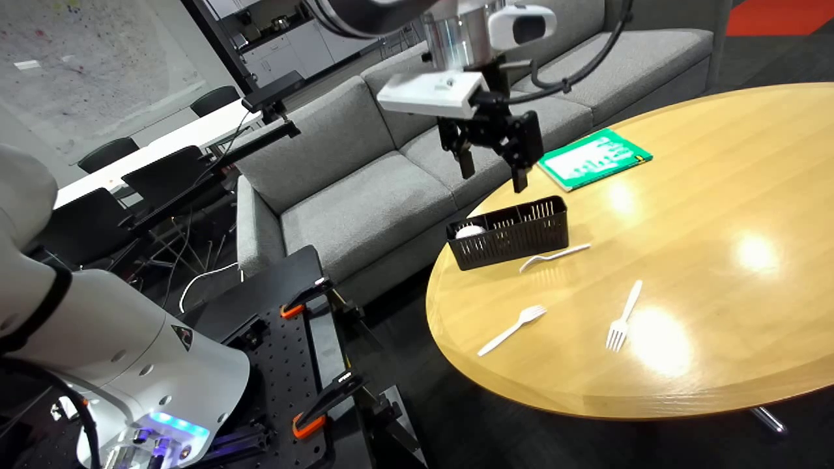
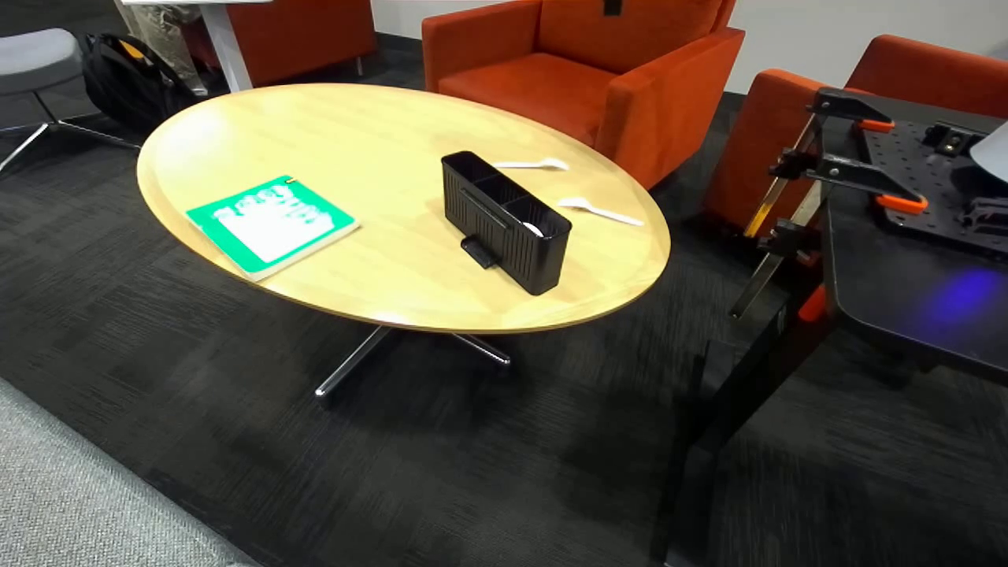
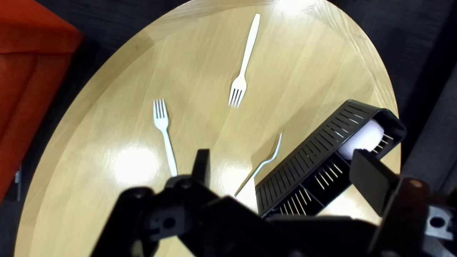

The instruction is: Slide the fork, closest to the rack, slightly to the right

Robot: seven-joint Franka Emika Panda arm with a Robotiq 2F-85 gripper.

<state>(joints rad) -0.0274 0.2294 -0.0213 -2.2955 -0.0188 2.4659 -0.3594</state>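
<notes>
The black slatted rack (image 1: 515, 242) stands on the round-ended wooden table, also in an exterior view (image 2: 504, 216) and the wrist view (image 3: 303, 157). The white fork closest to it (image 1: 554, 256) lies along its long side, apart from it, resting on edge; in the wrist view it (image 3: 266, 162) looks thin and side-on. It does not show in an exterior view where the rack stands in front. My gripper (image 1: 493, 176) is open and empty, well above the rack; its fingers spread wide in the wrist view (image 3: 282, 159).
Two more white forks lie on the table, one near its edge (image 1: 515, 330) and one farther right (image 1: 624, 317). A white rounded object (image 3: 364, 139) sits in the rack's end compartment. A green-and-white book (image 1: 596, 158) lies by the table edge. A grey sofa (image 1: 391, 195) stands behind.
</notes>
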